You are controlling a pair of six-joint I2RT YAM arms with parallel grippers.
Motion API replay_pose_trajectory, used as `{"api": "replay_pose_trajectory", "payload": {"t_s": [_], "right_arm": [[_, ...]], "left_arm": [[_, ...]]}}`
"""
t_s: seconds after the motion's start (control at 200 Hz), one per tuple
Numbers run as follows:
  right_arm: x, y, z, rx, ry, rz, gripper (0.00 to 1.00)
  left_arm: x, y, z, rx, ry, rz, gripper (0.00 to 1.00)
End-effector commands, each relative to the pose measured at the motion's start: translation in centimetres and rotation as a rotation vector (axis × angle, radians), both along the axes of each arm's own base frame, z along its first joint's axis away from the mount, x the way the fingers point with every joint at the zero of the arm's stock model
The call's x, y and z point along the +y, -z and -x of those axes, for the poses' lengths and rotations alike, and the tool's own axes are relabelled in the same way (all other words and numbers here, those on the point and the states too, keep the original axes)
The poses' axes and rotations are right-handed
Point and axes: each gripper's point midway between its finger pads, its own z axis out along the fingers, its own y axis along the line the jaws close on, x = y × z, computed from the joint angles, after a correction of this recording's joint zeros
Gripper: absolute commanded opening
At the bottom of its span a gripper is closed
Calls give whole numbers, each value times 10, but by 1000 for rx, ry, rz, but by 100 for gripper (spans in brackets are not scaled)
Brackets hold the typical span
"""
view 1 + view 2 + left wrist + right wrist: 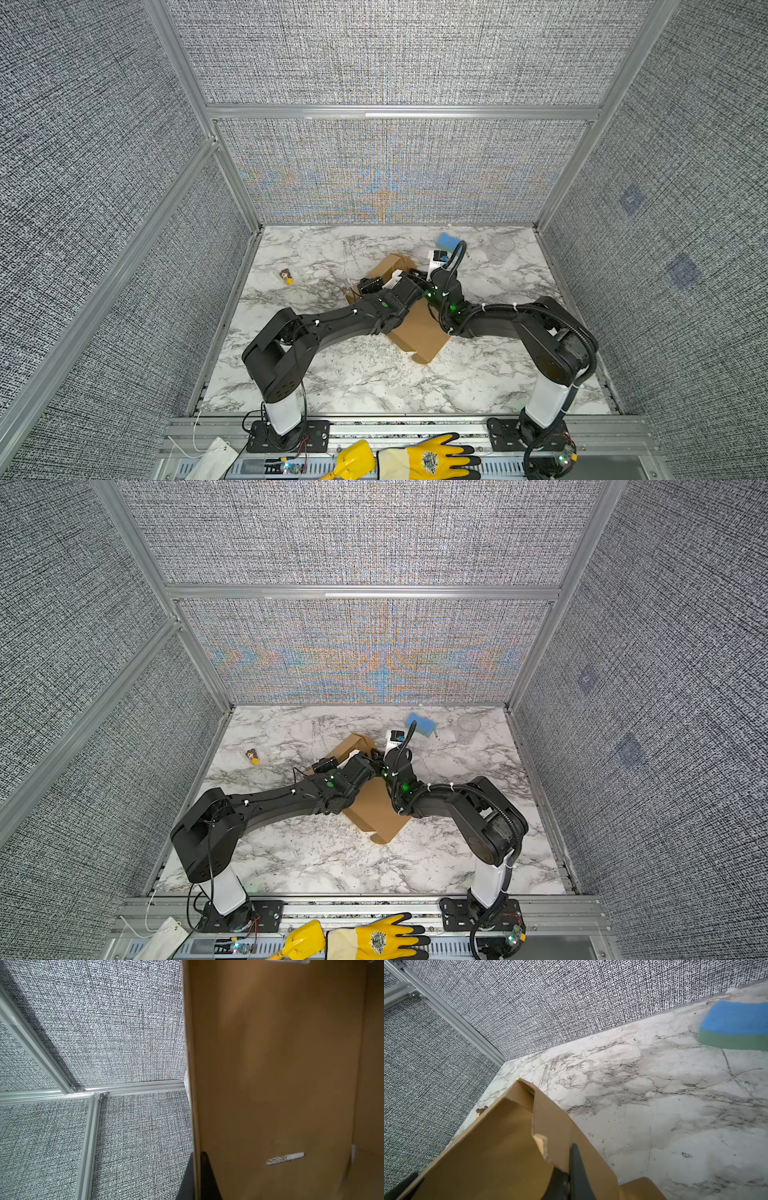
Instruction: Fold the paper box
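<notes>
Paper box [419,332] sits half-folded in the middle of the tabletop [374,386]; your left pincer [197,1163] is clamped on a raised panel's edge, your right pincer [569,1167] pinched on another flap.

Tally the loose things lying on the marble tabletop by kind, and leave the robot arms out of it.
Brown corrugated cardboard paper box: 1
Blue and green sponge: 1
Small toy figurine in a yellow dress: 1
Clear plastic cup, faint, near the far right corner: 1
Total: 4
</notes>
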Motion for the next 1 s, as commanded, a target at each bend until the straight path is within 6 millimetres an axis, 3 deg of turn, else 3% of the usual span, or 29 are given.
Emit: {"api": "replay_pose_trajectory", "payload": {"t_s": [0.0,0.28,0.53,0.715,0.995], "right_arm": [[16,-15,4,-21,-67,-86,4],[8,-24,6,-62,-142,-137,28],[5,-33,13,-100,-251,-172,43],[14,-38,25,-134,-359,-201,44],[-10,-44,34,-191,-411,-148,50]], "left_arm": [[-11,-3,2,6,39,67,0],[-6,-11,5,-9,42,78,0],[-6,-10,5,-13,47,79,0],[-5,-8,5,-9,45,67,0],[-4,-8,5,-15,48,64,0]]}}
